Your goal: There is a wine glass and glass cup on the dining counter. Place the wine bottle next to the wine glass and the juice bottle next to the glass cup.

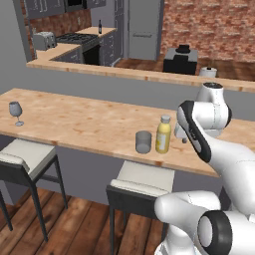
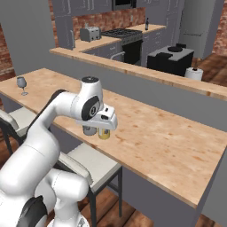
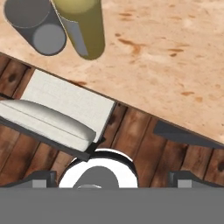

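Observation:
The wine glass [image 1: 16, 113] stands at the far left of the dining counter [image 1: 84, 122]. The glass cup [image 1: 143, 142] and the yellow juice bottle [image 1: 163, 134] stand side by side near the counter's front edge. They also show in the hand view, the glass cup [image 3: 37, 26] beside the juice bottle [image 3: 83, 26]. My gripper [image 3: 113, 178] is open and holds nothing. It hovers over the counter's front edge, just right of the juice bottle. The dark wine bottle [image 1: 99, 27] stands far off on the kitchen counter by the stove; in the right base view the wine bottle [image 2: 146, 24] is small.
Two cushioned stools [image 1: 137, 182] stand under the dining counter's front edge; one stool [image 3: 57, 113] lies right below my hand. A raised wooden ledge [image 1: 129, 73] runs behind the counter. A toaster [image 1: 44, 40] and stove sit in the kitchen beyond.

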You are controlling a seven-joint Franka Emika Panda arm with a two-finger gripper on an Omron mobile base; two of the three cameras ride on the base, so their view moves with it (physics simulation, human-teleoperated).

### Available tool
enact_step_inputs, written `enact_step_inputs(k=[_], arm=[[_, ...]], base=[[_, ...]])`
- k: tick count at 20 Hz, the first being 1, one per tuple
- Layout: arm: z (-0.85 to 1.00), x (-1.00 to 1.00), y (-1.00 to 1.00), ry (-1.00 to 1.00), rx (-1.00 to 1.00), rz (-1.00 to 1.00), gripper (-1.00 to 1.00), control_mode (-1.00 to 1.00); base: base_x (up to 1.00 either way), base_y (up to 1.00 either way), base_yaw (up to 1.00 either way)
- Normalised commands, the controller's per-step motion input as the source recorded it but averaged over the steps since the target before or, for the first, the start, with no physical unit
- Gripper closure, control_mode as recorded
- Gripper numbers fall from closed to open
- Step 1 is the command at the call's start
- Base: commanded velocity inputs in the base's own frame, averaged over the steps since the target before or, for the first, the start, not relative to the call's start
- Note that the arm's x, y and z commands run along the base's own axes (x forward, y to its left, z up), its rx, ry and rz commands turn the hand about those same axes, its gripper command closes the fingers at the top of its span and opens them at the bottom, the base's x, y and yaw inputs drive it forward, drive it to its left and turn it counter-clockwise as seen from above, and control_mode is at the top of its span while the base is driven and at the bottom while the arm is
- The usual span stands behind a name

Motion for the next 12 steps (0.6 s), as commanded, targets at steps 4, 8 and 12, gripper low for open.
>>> enact_step_inputs(k=[4,8,12], arm=[[0.00,-0.06,0.00,0.00,0.00,0.00,-1.00,-1.00],[0.00,0.00,0.00,0.00,0.00,0.00,-1.00,-1.00],[0.00,0.00,0.00,0.00,0.00,0.00,-1.00,-1.00]], base=[[0.00,0.00,0.00],[0.00,0.00,0.00],[0.00,0.00,0.00]])
